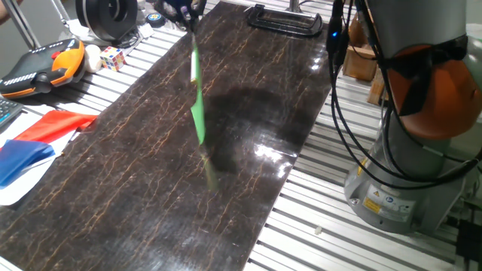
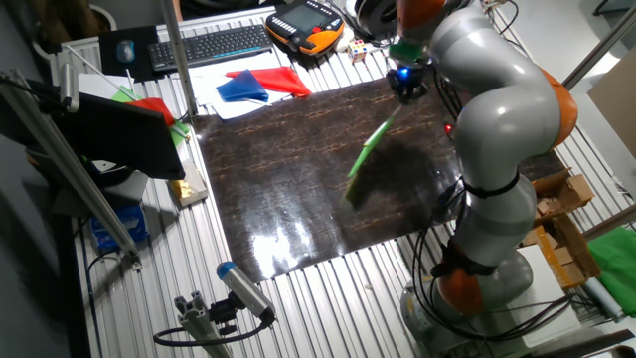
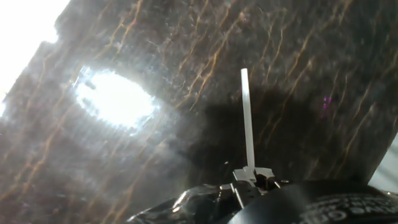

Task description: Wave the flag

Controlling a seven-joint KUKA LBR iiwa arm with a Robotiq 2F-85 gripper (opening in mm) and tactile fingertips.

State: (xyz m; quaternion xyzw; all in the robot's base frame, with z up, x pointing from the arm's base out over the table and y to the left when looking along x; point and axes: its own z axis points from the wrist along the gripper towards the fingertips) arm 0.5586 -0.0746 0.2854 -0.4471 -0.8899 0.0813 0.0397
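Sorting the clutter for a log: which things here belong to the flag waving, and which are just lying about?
In use: flag, gripper holding its stick.
Lying about: red cloth, blue cloth, Rubik's cube, teach pendant, keyboard, clamp.

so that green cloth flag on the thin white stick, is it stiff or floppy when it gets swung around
The green cloth flag probably flops: it shows as a narrow streak. Its thin white stick looks straight in the hand view, so likely fairly stiff. The tool holds it by one end, so it seems light.

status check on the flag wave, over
Gripper shut on the flag stick. Flag off the table, hanging below the hand, blurred. Red cloth and blue cloth lie off to the side, nothing in the way.
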